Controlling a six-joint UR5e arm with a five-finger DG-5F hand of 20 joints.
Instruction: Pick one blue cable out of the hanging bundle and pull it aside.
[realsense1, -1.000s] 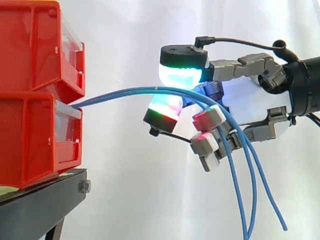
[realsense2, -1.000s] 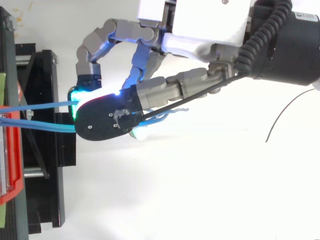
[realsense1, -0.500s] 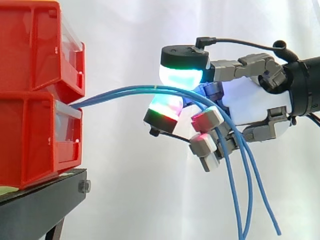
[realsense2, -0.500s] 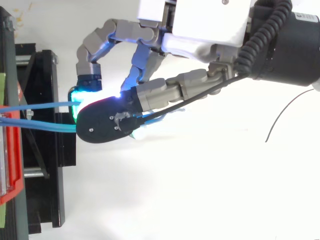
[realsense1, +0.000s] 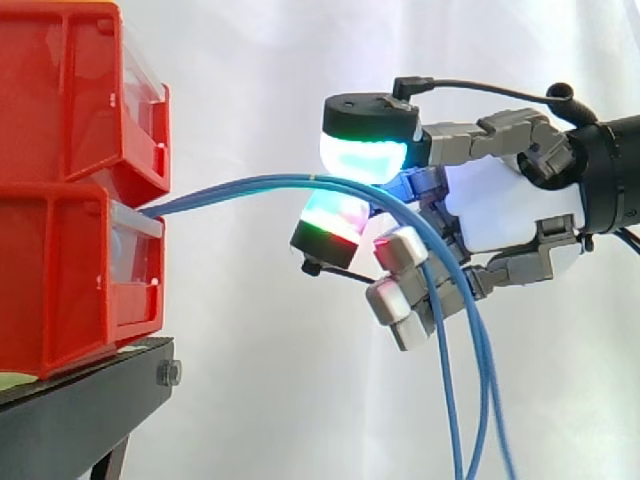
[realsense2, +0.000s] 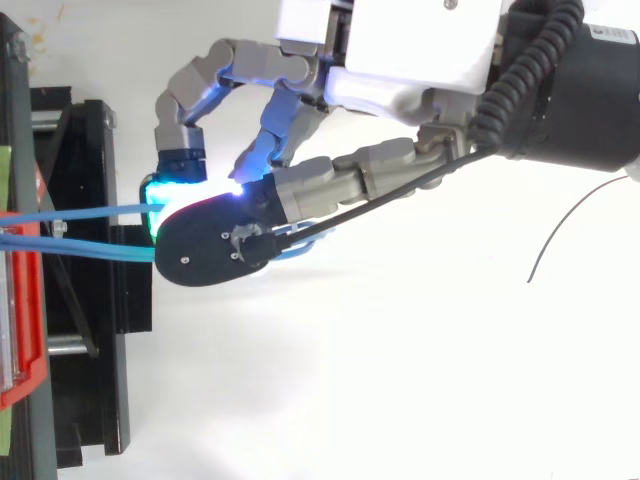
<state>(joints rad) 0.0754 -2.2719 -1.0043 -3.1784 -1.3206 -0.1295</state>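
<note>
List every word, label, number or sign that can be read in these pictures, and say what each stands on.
No text can be read.
red bins: clear front panels, no print legible.
hand, blue cables, black stand: no writing to be seen.
arm's black wrist, top view: small pale marks, too small to read.

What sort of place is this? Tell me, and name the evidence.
Most likely a robotics lab test rig: a white curtain backdrop, red bins stacked on a black stand, and a robot hand curled round blue cables.
</note>
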